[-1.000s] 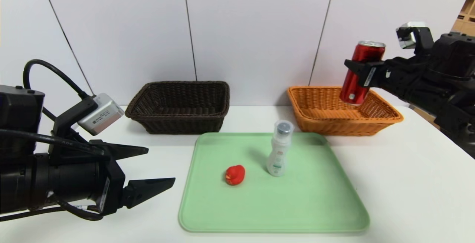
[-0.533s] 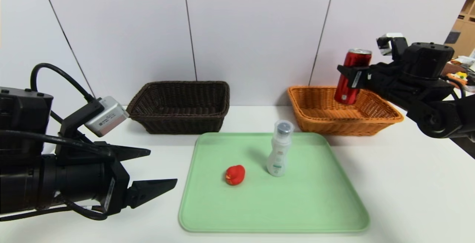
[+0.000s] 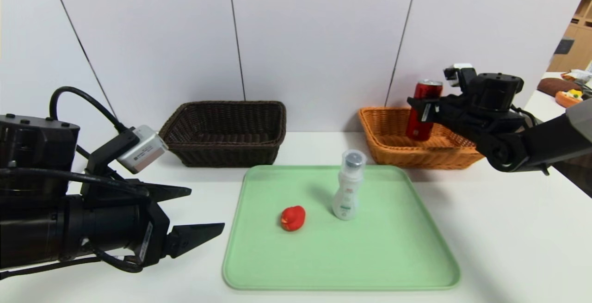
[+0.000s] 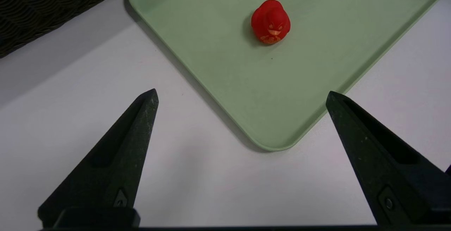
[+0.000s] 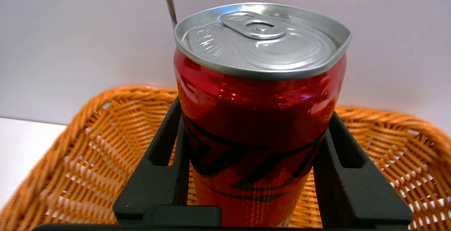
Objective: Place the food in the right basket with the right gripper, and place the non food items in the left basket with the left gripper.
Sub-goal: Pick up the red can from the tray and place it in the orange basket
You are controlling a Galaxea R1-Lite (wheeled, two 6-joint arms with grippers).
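Observation:
My right gripper (image 3: 420, 107) (image 5: 255, 128) is shut on the red drink can (image 3: 421, 114) (image 5: 257, 111), holding it nearly upright with its lower end down inside the orange basket (image 3: 393, 148) (image 5: 88, 146). I cannot tell if the can touches the basket floor. The white bottle (image 3: 348, 186) stands on the green tray (image 3: 370, 266) (image 4: 317, 68), and the red duck (image 3: 292, 218) (image 4: 270, 22) sits to its left. My left gripper (image 3: 203, 213) (image 4: 241, 98) hovers open and empty over the table by the tray's near left corner. The dark brown basket (image 3: 224, 132) (image 4: 31, 8) holds nothing I can see.
The white table (image 3: 508, 229) has bare room to the right of the tray and in front of the baskets. A white panelled wall (image 3: 300, 39) rises just behind both baskets.
My right gripper has carried the can down and to the left, from above the orange basket's right side into the basket. My left arm has crept slightly right and down.

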